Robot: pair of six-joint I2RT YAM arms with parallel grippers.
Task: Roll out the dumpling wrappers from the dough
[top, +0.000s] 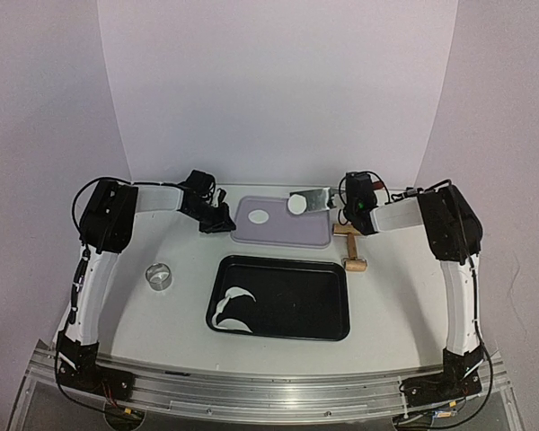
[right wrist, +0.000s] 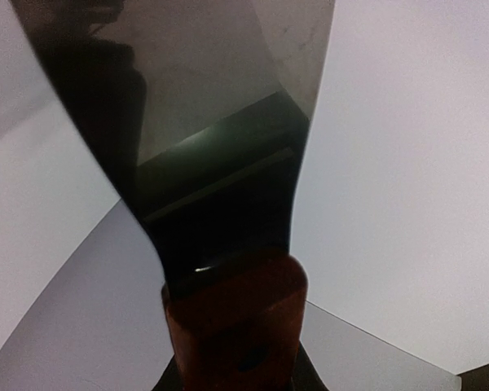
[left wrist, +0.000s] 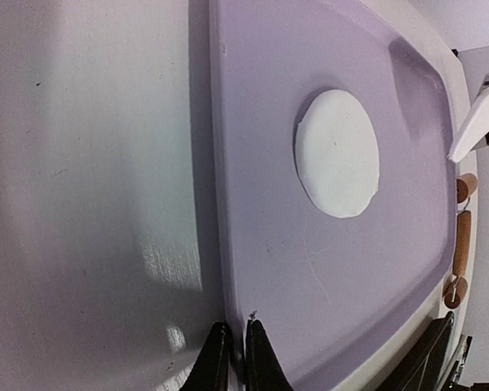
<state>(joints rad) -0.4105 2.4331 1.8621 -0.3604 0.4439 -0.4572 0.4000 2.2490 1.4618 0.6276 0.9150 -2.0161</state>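
Well to the left of the lavender tray (top: 283, 235), nearer the arm bases, a metal ring cutter (top: 160, 276) stands on the table, out of the way of both arms. The left gripper (top: 217, 220) sits at the tray's left edge. In its wrist view the two fingers are pinched nearly together with the rim between them, most likely to keep the tray from sliding. In front of the tray lies a black tray (top: 332, 314), with curved dough scraps (top: 234, 310) in its left end, kept apart from the good pieces. On the left half of the lavender tray a finished wrapper (top: 260, 216) lies flat. A second wrapper (top: 297, 205) rests on the blade of a scraper (top: 314, 197), held over the tray's far right corner, probably to be slid off beside the first. The blade does not touch the tray. The right gripper (top: 346, 211), just off the tray's right edge, is clamped on the scraper's wooden handle. A rolling pin (top: 350, 247) lies just beside the tray's right side, parked within reach.
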